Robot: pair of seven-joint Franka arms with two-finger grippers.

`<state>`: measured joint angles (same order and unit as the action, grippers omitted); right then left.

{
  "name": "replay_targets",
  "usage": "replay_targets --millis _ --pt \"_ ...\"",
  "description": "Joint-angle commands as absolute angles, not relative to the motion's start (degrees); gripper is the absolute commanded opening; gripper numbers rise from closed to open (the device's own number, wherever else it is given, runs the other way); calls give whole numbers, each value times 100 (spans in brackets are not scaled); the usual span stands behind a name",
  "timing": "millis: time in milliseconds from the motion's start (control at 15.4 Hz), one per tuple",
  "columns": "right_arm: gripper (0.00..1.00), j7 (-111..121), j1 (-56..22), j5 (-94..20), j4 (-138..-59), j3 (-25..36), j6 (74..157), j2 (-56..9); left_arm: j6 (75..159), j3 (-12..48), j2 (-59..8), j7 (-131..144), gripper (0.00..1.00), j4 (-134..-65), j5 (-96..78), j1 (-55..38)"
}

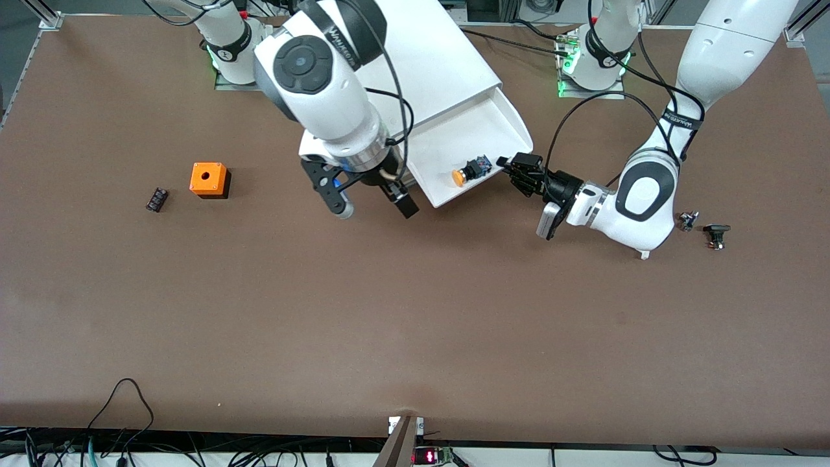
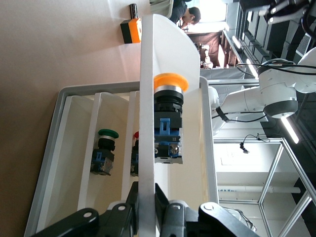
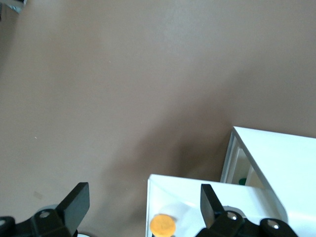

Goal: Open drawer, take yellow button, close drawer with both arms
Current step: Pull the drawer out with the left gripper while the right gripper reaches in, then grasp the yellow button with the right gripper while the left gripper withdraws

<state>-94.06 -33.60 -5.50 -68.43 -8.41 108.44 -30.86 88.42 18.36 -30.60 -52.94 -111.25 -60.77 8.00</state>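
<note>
The drawer (image 1: 513, 117), the highest tray of the white cabinet (image 1: 441, 58), stands pulled out toward the front camera. The button (image 1: 468, 172), with an orange cap and a black-and-blue body, lies on its side in the drawer near the front wall. My left gripper (image 1: 509, 167) is shut on that front wall (image 2: 147, 148), and the button (image 2: 168, 123) lies just past the wall. My right gripper (image 1: 376, 209) hangs open over the table beside the drawer's corner. In the right wrist view the orange cap (image 3: 162, 224) shows between the spread fingers (image 3: 76, 200), below them.
An orange cube with a hole (image 1: 209, 179) and a small flat black component (image 1: 156, 199) lie toward the right arm's end of the table. Two small dark parts (image 1: 687, 221) (image 1: 716, 235) lie toward the left arm's end. Lower drawers hold a green-capped button (image 2: 104, 153).
</note>
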Motion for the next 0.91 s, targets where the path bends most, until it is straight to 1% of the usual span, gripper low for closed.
replay_targets --millis 0,65,130,325,390,846 --pt "99 -9554 -3620 -448 -6609 -782 10819 -3304 8499 1837 -3164 -5080 16 -10837 -5906 949" --pt "99 -9571 -3699 -448 -6609 -782 10828 -3339 8499 1837 -3155 -5071 71 -10837 -5906 949" --pt "99 -9693 -3770 -448 -6601 -782 10863 -3357 8499 1837 -3155 -5071 100 -10837 -5906 958" --pt "99 -10237 -4068 -308 -6601 -782 11179 -3489 8482 1802 -3103 -4836 100 -10697 -5854 984" --pt "99 -10352 -4174 -299 -6601 -782 11232 -3524 8473 1802 -3094 -4643 100 -10522 -5610 1002" --pt "99 -11135 -4754 35 -6609 -773 11610 -3955 7753 1802 -2822 -2096 100 -8870 -3817 1028"
